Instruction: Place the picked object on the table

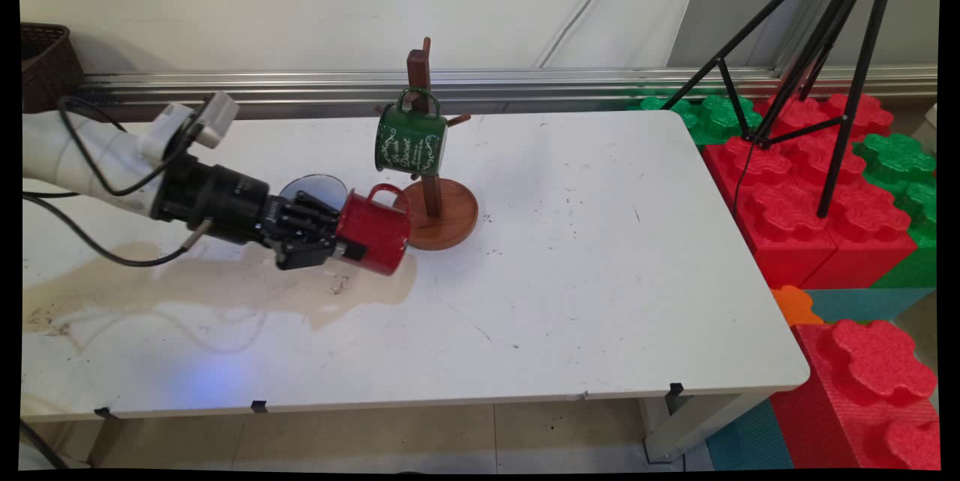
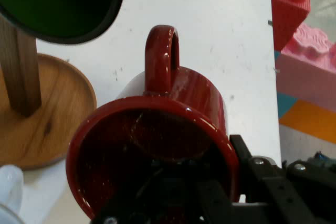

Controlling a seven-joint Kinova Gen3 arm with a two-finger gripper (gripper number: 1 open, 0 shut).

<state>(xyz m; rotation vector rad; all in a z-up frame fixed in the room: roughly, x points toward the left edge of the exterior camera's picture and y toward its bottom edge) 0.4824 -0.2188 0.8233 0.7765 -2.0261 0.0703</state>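
My gripper [image 1: 346, 245] is shut on the rim of a red mug [image 1: 373, 232], held on its side just above the table, mouth toward the hand and handle up. In the hand view the red mug [image 2: 157, 145] fills the lower middle; one finger reaches inside its mouth and the other lies outside at the right. Right beside it stands a wooden mug tree [image 1: 429, 166] with a round base [image 1: 450, 222]. A green mug [image 1: 409, 137] hangs from one of its pegs, above and just right of the red mug; its dark mouth [image 2: 58, 3] shows at the hand view's top left.
A white mug stands on the table behind the gripper. A brown shadow [image 1: 225, 290] spreads on the white table [image 1: 600, 278] under the arm. A wicker basket [image 1: 45, 64] sits far left. Red and green foam blocks [image 1: 825, 188] and a black tripod [image 1: 825, 53] stand right of the table.
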